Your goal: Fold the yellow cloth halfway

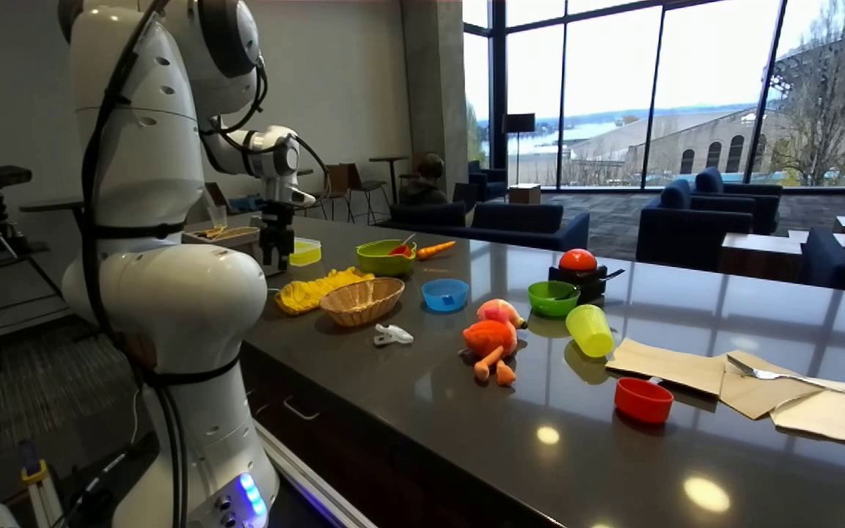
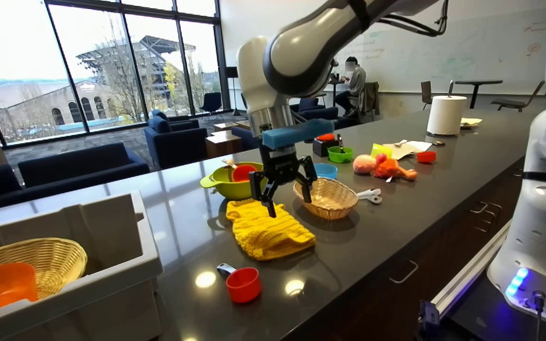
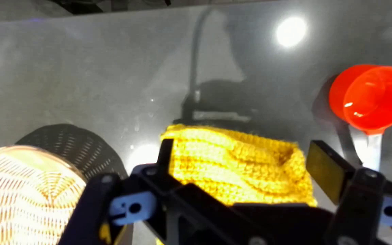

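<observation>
Black cables (image 1: pixel 88 183) run along the white arm (image 1: pixel 195 293).

- Arm (image 1: pixel 136 132): white, standing along the left of the frame in an exterior view, with black cables (image 1: pixel 102 161) strapped against its links.
- Base (image 2: pixel 529 251): lower right of the frame in an exterior view, its blue lights (image 2: pixel 517 282) lit.
- Wrist (image 2: pixel 256 78): turned downward, upper middle of that frame.
- Gripper (image 2: pixel 290 206): black, pointing down near mid-frame, the jaws spread well apart.
- In the wrist view: one jaw left of centre, one at the right, the latter's pad (image 3: pixel 326 173) turned inward across a wide gap.
</observation>
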You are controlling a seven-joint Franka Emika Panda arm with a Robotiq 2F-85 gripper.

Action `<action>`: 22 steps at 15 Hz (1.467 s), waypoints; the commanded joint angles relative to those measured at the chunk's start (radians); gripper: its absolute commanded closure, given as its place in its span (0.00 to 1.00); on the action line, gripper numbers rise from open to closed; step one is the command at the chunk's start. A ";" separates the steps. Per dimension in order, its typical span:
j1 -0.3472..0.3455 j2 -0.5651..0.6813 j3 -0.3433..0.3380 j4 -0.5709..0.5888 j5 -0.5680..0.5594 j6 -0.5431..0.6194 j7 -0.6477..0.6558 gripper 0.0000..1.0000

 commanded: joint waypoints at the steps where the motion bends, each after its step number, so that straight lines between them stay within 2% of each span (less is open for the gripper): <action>1: 0.002 -0.059 -0.047 -0.121 -0.060 0.124 0.033 0.00; 4: 0.001 -0.094 -0.062 -0.209 -0.082 0.220 0.035 0.00; 9: 0.022 -0.191 -0.042 -0.362 -0.280 0.431 0.079 0.00; 12: 0.025 -0.234 -0.013 -0.405 -0.330 0.502 0.112 0.00; 15: 0.028 -0.245 0.028 -0.407 -0.364 0.522 0.149 0.00; 18: 0.035 -0.223 0.078 -0.380 -0.463 0.503 0.229 0.00; 19: 0.037 -0.216 0.092 -0.376 -0.517 0.490 0.259 0.00; 22: 0.026 -0.179 0.115 -0.361 -0.794 0.432 0.439 0.00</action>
